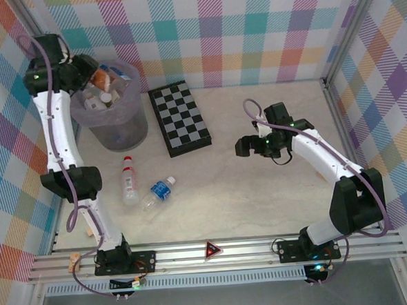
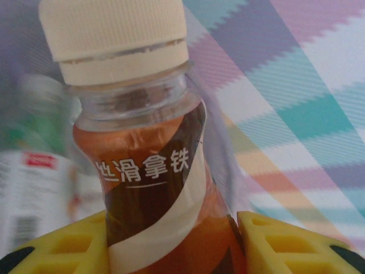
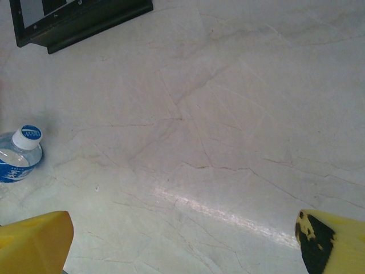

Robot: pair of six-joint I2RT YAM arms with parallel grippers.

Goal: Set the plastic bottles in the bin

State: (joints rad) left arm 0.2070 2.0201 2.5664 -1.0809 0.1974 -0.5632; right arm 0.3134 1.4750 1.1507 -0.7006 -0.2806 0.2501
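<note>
My left gripper (image 1: 90, 71) is over the grey, lilac-lined bin (image 1: 121, 132) at the back left, shut on a brown-orange bottle (image 1: 101, 78). In the left wrist view that bottle (image 2: 149, 188), with a cream cap, sits between the yellow fingers (image 2: 71, 248) of the gripper (image 2: 174, 254). Several bottles (image 1: 107, 98) lie inside the bin. On the table lie a red-labelled bottle (image 1: 128, 180) and a blue-labelled bottle (image 1: 159, 191). My right gripper (image 1: 244, 147) hangs open over the table's middle right. In its wrist view the gripper (image 3: 182, 251) holds nothing, and the blue-labelled bottle (image 3: 17, 155) lies far left.
A black-and-white chequered board (image 1: 179, 117) lies right of the bin, its dark edge (image 3: 85, 23) showing at the top of the right wrist view. Checked walls close in the table at the back and sides. Blurred bottles (image 2: 31, 171) show behind the held one.
</note>
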